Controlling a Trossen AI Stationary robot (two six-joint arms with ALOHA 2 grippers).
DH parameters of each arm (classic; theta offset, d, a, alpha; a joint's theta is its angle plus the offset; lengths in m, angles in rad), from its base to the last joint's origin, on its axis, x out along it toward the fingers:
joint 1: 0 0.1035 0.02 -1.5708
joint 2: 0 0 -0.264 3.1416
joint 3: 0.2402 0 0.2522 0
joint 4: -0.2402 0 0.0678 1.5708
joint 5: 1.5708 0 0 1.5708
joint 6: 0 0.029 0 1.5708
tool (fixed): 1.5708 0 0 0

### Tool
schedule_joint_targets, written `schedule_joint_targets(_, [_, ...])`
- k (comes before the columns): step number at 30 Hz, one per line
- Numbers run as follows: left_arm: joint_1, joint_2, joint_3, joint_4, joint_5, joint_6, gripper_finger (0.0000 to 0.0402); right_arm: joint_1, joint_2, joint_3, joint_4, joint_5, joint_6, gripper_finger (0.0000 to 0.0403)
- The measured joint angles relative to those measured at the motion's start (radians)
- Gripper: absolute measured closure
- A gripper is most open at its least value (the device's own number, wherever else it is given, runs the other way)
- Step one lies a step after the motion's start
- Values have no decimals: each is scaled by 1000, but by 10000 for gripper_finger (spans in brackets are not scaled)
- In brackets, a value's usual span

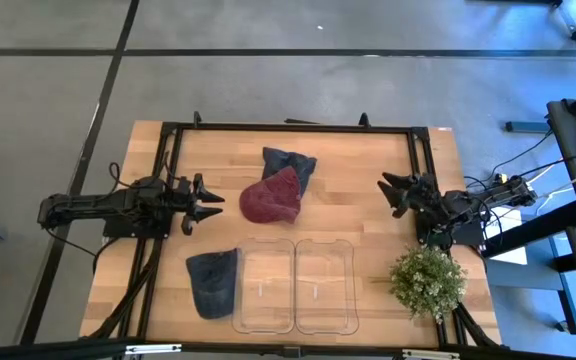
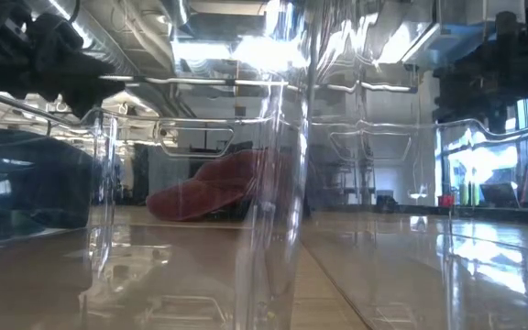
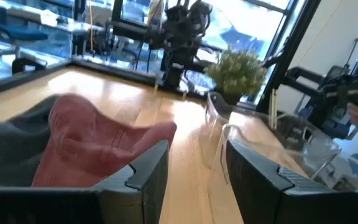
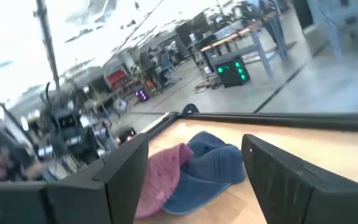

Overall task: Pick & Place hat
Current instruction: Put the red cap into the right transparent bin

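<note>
A dark red cap (image 1: pixel 271 199) lies near the table's middle, overlapping a blue denim cap (image 1: pixel 290 163) on its far side. It also shows in the left wrist view (image 3: pixel 95 146), the right wrist view (image 4: pixel 163 176) and the low view (image 2: pixel 207 190). A second dark blue cap (image 1: pixel 214 282) lies at the near left, beside two clear bins. My left gripper (image 1: pixel 211 203) is open, left of the red cap and short of it. My right gripper (image 1: pixel 390 190) is open too, waiting at the table's right.
Two clear plastic bins (image 1: pixel 266 285) (image 1: pixel 326 285) stand side by side at the near edge. A potted green plant (image 1: pixel 428 281) stands at the near right. A black frame (image 1: pixel 288 127) borders the working area. Bare wood lies between the caps and my right gripper.
</note>
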Motion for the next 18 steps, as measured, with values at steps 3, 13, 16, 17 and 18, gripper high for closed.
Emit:
schedule_joint_targets(3, [0, 0, 0, 84, -12, -40, 245, 0, 0, 0, 14, 49, 14, 144])
schedule_joint_targets(13, [0, 0, 0, 263, -285, -70, 245, -31, 0, 0, 203, 26, -66, 144])
schedule_joint_targets(16, [0, 0, 0, 264, -339, -71, 245, -44, 2, 0, 243, 5, -65, 143])
schedule_joint_targets(17, [0, 0, 0, 264, -341, -79, 245, -49, 5, 0, 254, -10, -67, 143])
schedule_joint_targets(18, [0, 0, 0, 264, -341, -85, 245, -54, 10, 2, 259, -23, -65, 142])
